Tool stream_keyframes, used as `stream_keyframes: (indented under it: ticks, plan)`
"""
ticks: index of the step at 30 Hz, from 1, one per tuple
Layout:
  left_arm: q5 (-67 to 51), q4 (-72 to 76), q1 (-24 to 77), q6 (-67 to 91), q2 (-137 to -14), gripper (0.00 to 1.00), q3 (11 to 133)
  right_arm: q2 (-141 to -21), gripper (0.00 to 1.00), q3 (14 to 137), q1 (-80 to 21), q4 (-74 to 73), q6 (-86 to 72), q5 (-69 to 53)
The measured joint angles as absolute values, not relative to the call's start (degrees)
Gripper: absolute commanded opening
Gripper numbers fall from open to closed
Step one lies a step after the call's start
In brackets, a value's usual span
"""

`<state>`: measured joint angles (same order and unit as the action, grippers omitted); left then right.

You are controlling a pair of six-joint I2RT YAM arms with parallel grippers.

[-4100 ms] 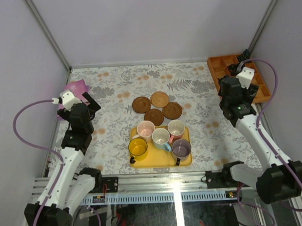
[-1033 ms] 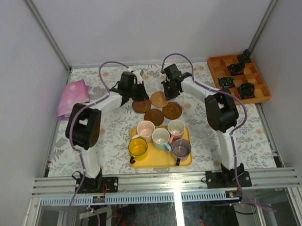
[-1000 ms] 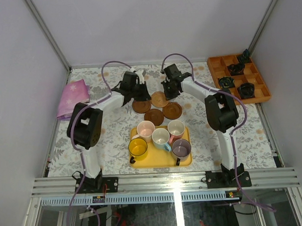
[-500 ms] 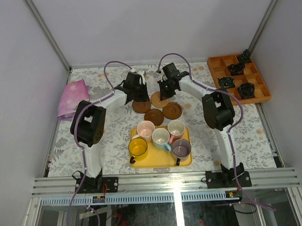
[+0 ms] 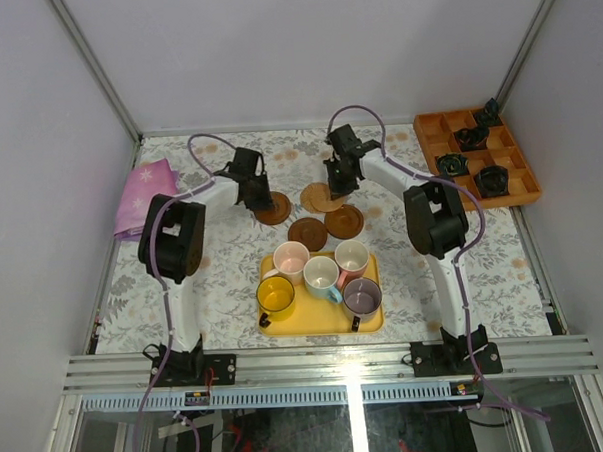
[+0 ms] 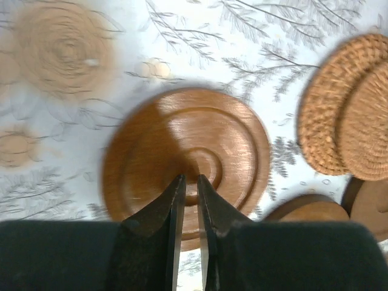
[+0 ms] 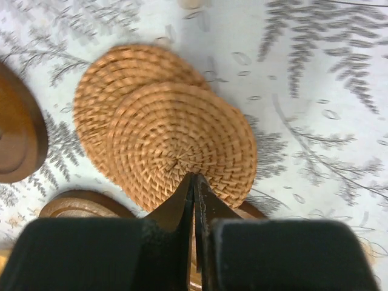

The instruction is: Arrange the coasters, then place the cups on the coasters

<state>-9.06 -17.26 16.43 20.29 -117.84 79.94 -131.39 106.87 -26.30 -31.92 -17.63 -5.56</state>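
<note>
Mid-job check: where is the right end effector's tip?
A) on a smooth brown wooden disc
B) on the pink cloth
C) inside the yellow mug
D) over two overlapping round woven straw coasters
D: in the right wrist view, the shut right end effector sits over the two overlapping round woven straw coasters.

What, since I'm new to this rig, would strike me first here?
At the centre, the shut left claw hangs over a wooden coaster and the shut right claw over two overlapping woven coasters. Nearer the robot, five pastel cups crowd a yellow tray.
</note>
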Motion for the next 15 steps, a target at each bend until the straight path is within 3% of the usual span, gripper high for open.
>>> stream_keyframes:
  ticks: [15]
  plan:
    - [-4.5, -19.5, 11.5, 20.6, -120.8, 0.13, 85.1, -131.1, 0.0, 105.8, -17.1, -34.0, -20.4, 5.9]
